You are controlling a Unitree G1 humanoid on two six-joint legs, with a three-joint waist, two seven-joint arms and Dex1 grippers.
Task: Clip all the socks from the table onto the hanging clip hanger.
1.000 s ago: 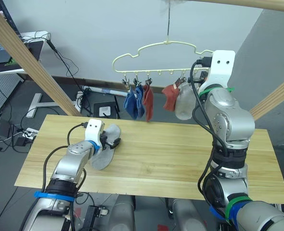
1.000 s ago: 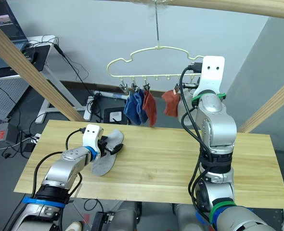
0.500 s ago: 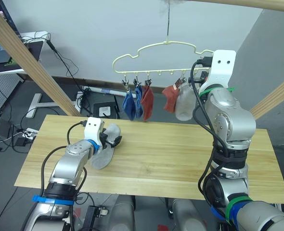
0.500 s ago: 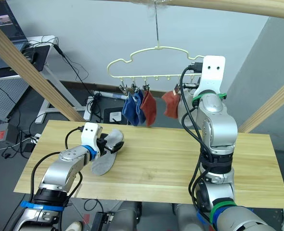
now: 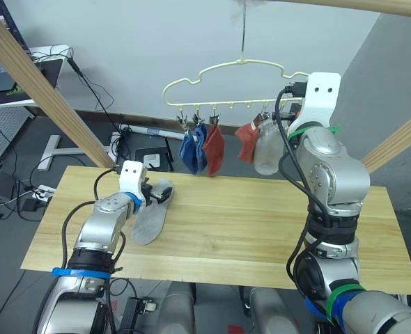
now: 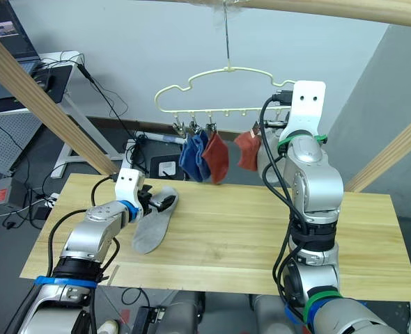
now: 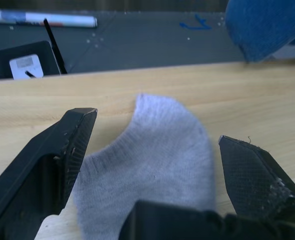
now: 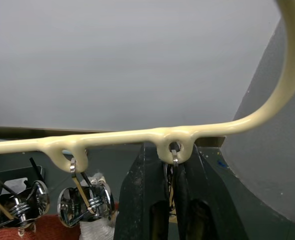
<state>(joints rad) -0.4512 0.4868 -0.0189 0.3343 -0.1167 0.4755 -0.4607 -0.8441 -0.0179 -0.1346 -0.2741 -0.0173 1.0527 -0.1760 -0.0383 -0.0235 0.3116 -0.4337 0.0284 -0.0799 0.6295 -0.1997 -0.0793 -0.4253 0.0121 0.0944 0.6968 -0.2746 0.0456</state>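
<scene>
Grey sock point(image 5: 152, 213) flat on table point(image 5: 261, 229), left half, long axis running from near edge toward far side. Left gripper point(image 7: 152, 150) spread wide over its far end; right gripper point(image 8: 171, 200) pinched on a hanger point(image 5: 226, 69) clip, five socks point(image 5: 223, 149) hung.

Even, soft indoor light; faint shadows

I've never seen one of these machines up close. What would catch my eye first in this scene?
Probably the pale-yellow clip hanger dangling above the far edge of the wooden table, with blue, rust red and grey socks already clipped along it. The right gripper is raised to it, fingers closed on a clip. Below, the left gripper is spread open over one grey sock lying flat on the table.
</scene>
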